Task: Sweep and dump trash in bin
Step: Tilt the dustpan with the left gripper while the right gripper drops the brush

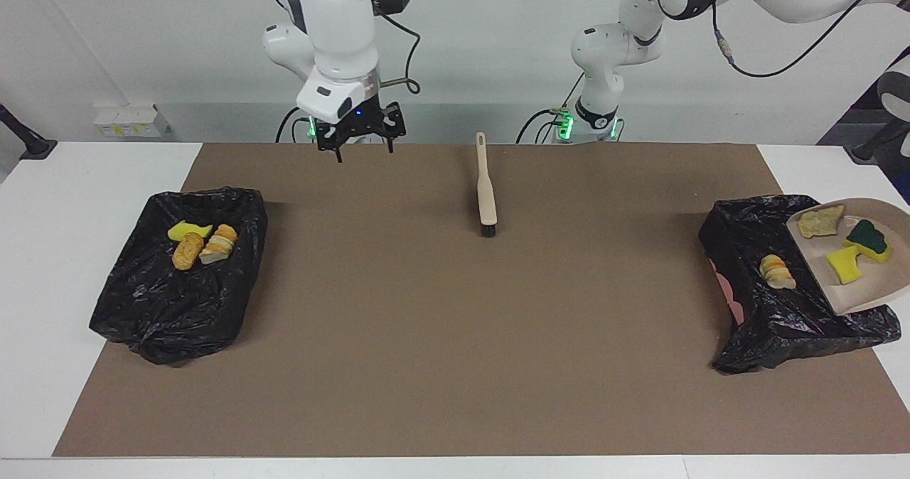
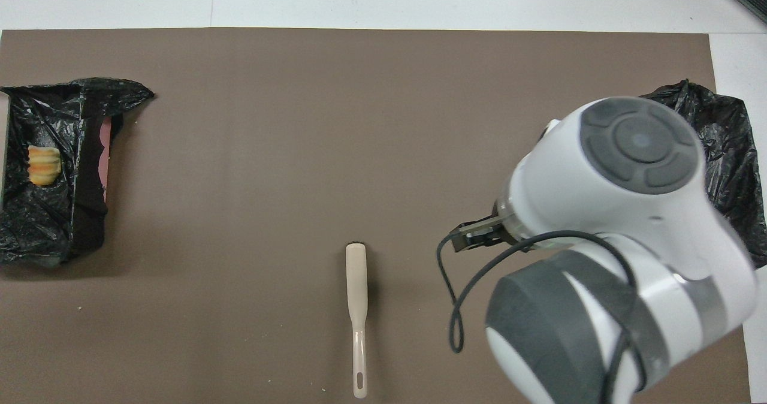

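Beige brush (image 1: 486, 193) lying apart, right tool (image 1: 362, 141) empty above mat (image 1: 455, 337)

right gripper (image 1: 362, 145) raised, fingers (image 1: 340, 153) spread wide and empty, left arm stretched out sideways, its gripper out of frame

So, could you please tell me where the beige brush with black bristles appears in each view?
Facing view: the beige brush with black bristles lies mid-mat, top centre, bristles pointing down.
Overhead view: it lies bottom centre, handle toward the bottom edge.
Shared landmark: the brown mat.
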`<state>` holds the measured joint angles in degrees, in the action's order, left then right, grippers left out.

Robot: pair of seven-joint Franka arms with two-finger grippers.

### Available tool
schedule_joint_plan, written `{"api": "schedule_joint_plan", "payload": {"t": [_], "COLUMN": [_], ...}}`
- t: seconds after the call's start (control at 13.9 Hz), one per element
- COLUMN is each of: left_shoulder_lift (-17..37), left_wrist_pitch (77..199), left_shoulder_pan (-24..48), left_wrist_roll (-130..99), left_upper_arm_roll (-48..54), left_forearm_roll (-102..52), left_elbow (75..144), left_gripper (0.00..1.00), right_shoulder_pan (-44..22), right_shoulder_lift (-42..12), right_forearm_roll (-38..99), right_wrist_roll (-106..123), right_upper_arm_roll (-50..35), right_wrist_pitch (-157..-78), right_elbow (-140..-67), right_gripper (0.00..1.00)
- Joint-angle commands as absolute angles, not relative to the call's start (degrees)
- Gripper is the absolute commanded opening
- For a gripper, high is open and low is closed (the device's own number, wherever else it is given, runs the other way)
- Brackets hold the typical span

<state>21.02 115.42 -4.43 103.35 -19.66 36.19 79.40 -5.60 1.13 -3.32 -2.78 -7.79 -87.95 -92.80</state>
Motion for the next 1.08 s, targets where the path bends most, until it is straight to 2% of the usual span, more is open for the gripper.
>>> {"api": "schedule_joint_plan", "payload": {"t": [0.0, 0.29, 0.5, 0.65, 0.79, 1.01], "left_shoulder_lift": [17.76, 16.53, 14.16, 10.65, 7.66, 7.56], "left_wrist_pitch": [111.9, 103.65, 96.08, 95.1, 95.8, 94.22], "left_shoulder_pan": [-3.69, -3.69, -3.69, -3.69, -3.78, -4.04], "left_wrist_roll": [97.67, 90.19, 81.94, 77.02, 70.96, 71.28], "left_upper_arm_roll": [-16.28, -10.3, -5.03, -2.38, -0.72, 0.96], "left_forearm_roll": [45.14, 55.61, 63.25, 67.39, 70.3, 71.81], "left_elbow": [82.0, 82.0, 85.32, 91.02, 96.05, 93.79], "left_gripper": [0.0, 0.0, 0.0, 0.0, 0.0, 0.0], "right_shoulder_pan": [-0.19, 5.96, 10.01, 7.32, -0.93, -2.46], "right_shoulder_lift": [0.7, -0.17, -0.18, 0.26, 0.61, 2.02], "right_forearm_roll": [-5.18, -4.84, -2.82, -0.71, -0.53, -0.26], "right_wrist_roll": [-1.67, -2.28, -1.85, -1.41, -1.49, -1.49], "right_upper_arm_roll": [-8.7, -8.79, -8.18, -3.37, 4.61, 6.77], "right_wrist_pitch": [-86.83, -87.62, -89.03, -89.03, -89.03, -89.73], "right_elbow": [-91.32, -91.23, -91.23, -91.14, -91.14, -92.1], "right_gripper": [1.0, 1.0, 1.0, 1.0, 1.0, 1.0]}}
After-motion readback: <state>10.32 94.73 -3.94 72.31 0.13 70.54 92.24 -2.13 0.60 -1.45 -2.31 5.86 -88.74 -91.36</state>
